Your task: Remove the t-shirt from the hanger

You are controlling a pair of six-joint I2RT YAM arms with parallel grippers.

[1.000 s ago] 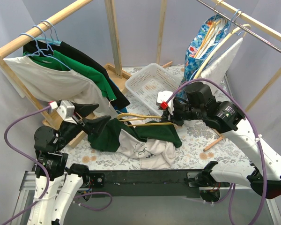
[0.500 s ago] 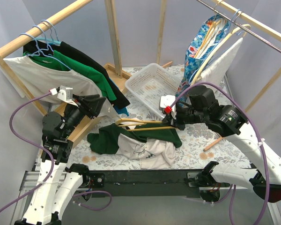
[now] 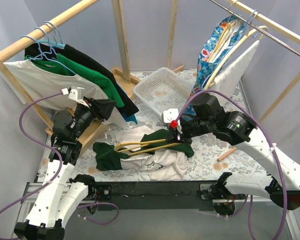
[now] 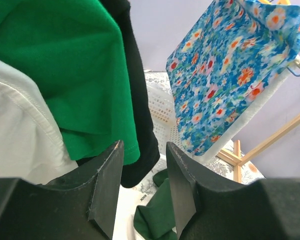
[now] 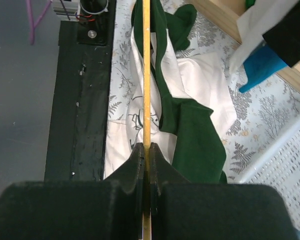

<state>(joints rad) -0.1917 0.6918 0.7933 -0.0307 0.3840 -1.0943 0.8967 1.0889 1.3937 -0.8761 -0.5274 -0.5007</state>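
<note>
- Right gripper: jaws pinched tight on thin yellow wooden hanger, nothing else in grasp.
- Left gripper: jaws parted, empty, raised beside clothes hanging on wooden rack, well apart from hanger.
- White printed t-shirt with dark green sleeves: crumpled on floral table.
- Hanger's far end is free above the t-shirt.
- Judgement: fully off the hanger.

White arms carry black joints, purple cables.

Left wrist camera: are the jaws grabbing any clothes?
No, the left jaws stand open with nothing between them; the green shirt hangs beyond them.
</note>
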